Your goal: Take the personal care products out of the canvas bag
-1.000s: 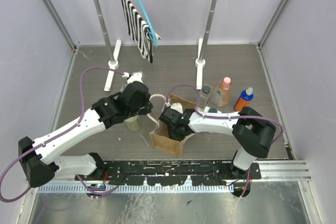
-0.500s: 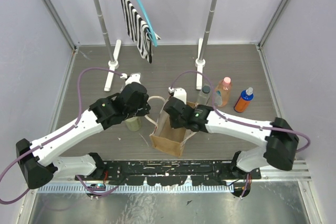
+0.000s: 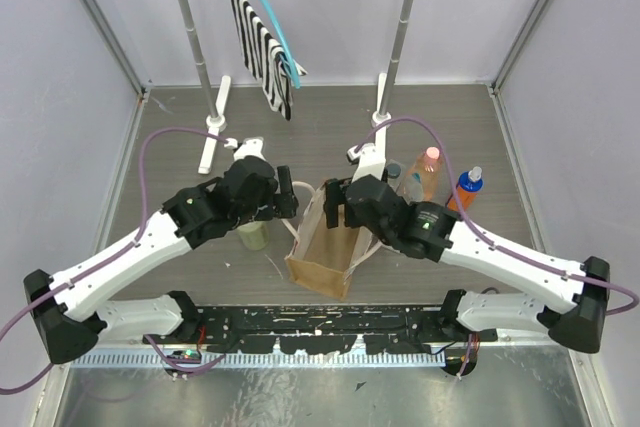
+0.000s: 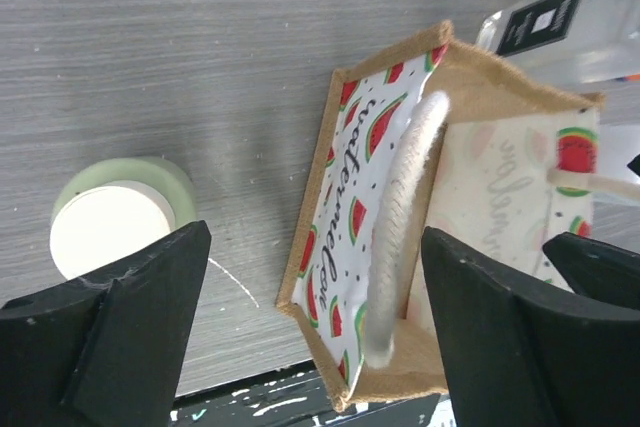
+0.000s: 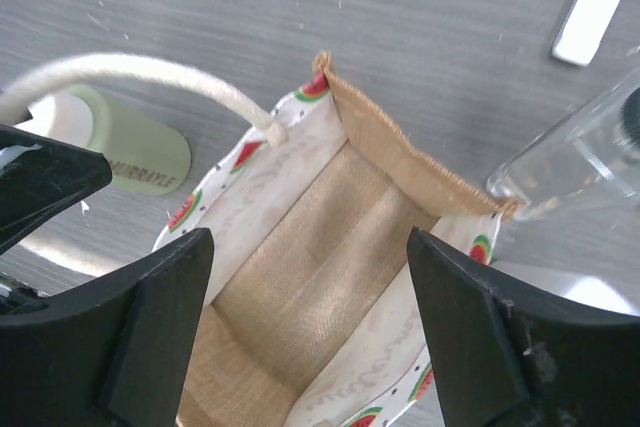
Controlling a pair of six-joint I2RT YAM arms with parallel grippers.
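Observation:
The canvas bag (image 3: 318,272) stands open between both arms; in the right wrist view its burlap floor (image 5: 300,287) is bare. My left gripper (image 3: 290,195) hovers open over the bag's left wall and cream handle (image 4: 400,237), gripping nothing. My right gripper (image 3: 338,209) hangs open above the bag's mouth, also with nothing in it. The olive-green bottle (image 3: 253,235) with its cream cap (image 4: 105,227) stands just left of the bag. The clear grey bottle (image 3: 392,177), the peach bottle (image 3: 428,173) and the orange bottle (image 3: 465,188) stand to the bag's right rear.
A white clothes rack (image 3: 395,47) with a striped cloth (image 3: 262,47) on a blue hanger stands at the back; its feet (image 3: 213,122) rest on the table behind the bottles. The black mounting rail (image 3: 320,322) runs along the near edge.
The left gripper went from shut to open, and the right gripper, already partly open, opened wider. The right gripper rose out of the bag and now hangs above its mouth. The left gripper stayed by the bag's left handle.

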